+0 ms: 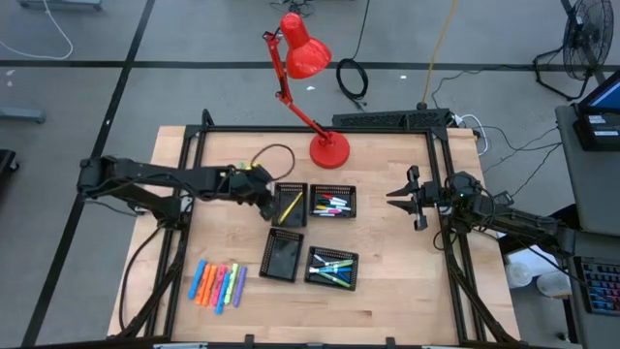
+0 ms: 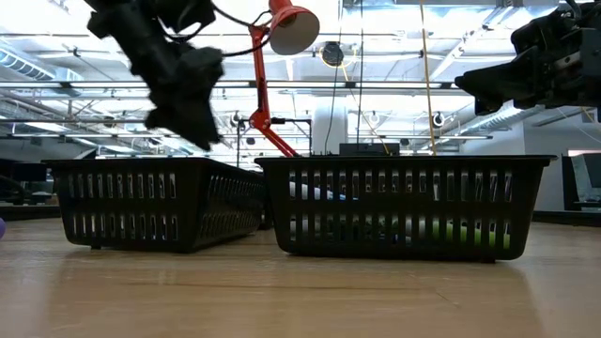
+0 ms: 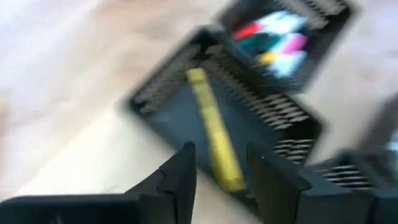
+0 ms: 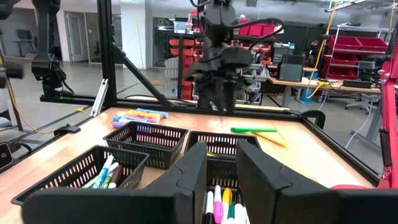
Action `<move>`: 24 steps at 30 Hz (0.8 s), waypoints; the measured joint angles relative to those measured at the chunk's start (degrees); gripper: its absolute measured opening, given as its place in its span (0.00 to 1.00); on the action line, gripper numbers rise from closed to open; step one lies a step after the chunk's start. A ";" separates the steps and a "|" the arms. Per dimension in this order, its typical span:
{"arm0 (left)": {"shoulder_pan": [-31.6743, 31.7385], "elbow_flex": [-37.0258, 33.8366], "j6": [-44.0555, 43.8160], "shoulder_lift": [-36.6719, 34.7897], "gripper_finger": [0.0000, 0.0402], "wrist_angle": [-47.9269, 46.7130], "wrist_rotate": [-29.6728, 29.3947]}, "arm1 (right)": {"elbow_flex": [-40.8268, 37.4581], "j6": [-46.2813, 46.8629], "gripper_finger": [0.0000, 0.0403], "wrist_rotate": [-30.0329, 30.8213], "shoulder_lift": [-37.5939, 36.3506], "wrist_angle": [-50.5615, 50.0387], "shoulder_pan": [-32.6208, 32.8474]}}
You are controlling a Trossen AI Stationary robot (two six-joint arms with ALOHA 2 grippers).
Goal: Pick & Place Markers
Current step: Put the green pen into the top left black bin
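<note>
As seen overhead, yellow marker [image 1: 290, 206] lies diagonal in tray [image 1: 279, 191].

No readable text, label, brand, number or sign is showing in any of the views. The markers [image 1: 218, 284] and the black mesh trays [image 1: 332, 202] are showing no lettering that can be made out, and the red lamp [image 1: 308, 60] beside the trays is bearing none either. The red bins on the shelves [image 4: 357, 46] in the room behind the worktop are too far off for any marking to be read.
</note>
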 joint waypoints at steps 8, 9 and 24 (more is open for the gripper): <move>4.65 0.01 -5.62 -4.85 0.36 -16.45 -14.39 | 0.00 0.00 0.19 0.02 0.00 0.02 0.00; 5.67 0.01 -7.29 -4.87 0.36 -18.14 -14.16 | 0.00 0.00 0.19 -0.01 0.02 0.02 0.00; 19.58 -0.06 -9.08 -2.09 0.51 -28.27 -9.99 | 0.00 0.00 0.19 -0.01 0.00 0.02 0.00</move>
